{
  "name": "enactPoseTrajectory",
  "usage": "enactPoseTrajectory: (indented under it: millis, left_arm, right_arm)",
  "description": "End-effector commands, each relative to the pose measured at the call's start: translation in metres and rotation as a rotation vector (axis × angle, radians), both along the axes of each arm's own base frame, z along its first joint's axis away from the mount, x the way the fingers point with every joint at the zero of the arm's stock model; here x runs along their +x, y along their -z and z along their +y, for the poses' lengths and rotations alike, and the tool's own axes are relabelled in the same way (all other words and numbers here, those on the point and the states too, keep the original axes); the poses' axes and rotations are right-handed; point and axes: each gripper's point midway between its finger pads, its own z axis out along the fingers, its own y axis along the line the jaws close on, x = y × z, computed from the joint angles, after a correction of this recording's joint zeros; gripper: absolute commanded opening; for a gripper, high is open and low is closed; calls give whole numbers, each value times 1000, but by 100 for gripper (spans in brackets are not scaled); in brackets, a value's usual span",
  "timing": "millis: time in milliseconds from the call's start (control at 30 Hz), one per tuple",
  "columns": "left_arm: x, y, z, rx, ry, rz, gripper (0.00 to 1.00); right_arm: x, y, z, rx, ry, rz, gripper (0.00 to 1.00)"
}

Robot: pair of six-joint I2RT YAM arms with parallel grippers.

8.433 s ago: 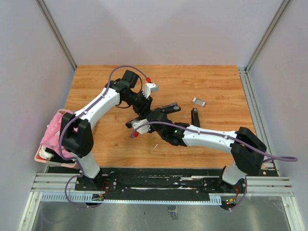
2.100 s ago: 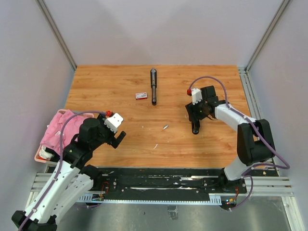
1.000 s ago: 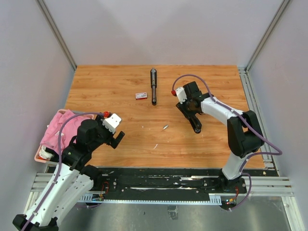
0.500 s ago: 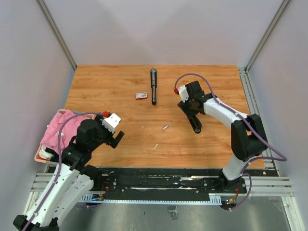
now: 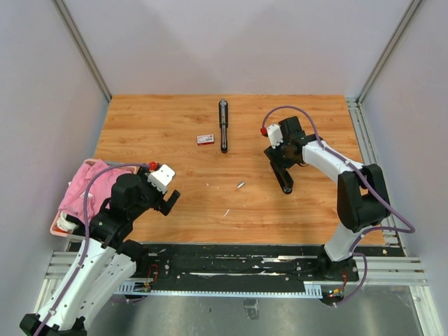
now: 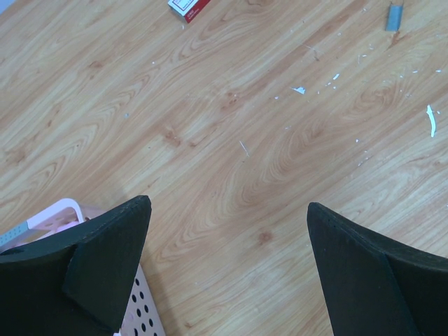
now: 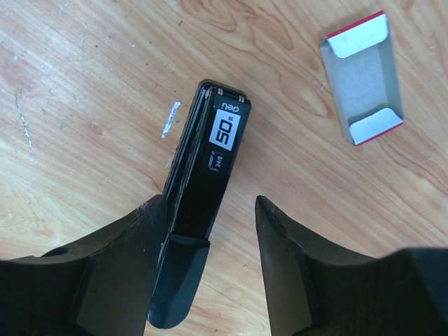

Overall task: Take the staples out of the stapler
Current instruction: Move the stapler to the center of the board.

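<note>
A black stapler [image 7: 210, 175] with a white "50" label lies shut on the wooden table, seen too in the top view [image 5: 286, 184]. My right gripper [image 7: 210, 210] [image 5: 283, 162] is open and straddles its near end: the left finger touches its side, the right finger stands apart. The staples [image 5: 240, 185], a tiny silvery strip, lie on the bare wood left of it, and show at the top right of the left wrist view [image 6: 395, 15]. My left gripper [image 5: 168, 201] [image 6: 227, 213] hangs wide open and empty near the front left.
A long thin black bar-like thing [image 5: 223, 126] lies at the back middle, beside a small red-and-white box [image 5: 205, 139] [image 6: 189, 6]. An open grey box tray with red ends [image 7: 362, 77] lies by the stapler. A pink basket [image 5: 68, 203] sits at the left edge.
Seconds ago both arms met mid-table; the left has since drawn back to the front left. In the last second the right gripper shifted slightly right over the stapler, which stayed put.
</note>
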Motion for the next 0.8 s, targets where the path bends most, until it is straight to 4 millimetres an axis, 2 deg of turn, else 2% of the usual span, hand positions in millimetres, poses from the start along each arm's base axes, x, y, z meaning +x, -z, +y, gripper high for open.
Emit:
enactPoseTrajectory:
  millis: [0, 233, 400, 600, 767]
  left_arm:
    - [2, -3, 0, -20, -3, -19, 98]
    - [2, -3, 0, -19, -3, -21, 98]
    - [2, -3, 0, -21, -5, -22, 98]
    - [1, -2, 0, -19, -2, -19, 98]
    - [2, -2, 0, -20, -2, -19, 98]
  right_arm:
    - [-14, 15, 2, 25, -5, 87, 55]
    - [-17, 23, 4, 31, -4, 115, 52]
    - [-18, 26, 6, 36, -8, 132, 45]
    - [-14, 20, 9, 41, -4, 129, 34]
    - [-14, 20, 18, 27, -37, 139, 26]
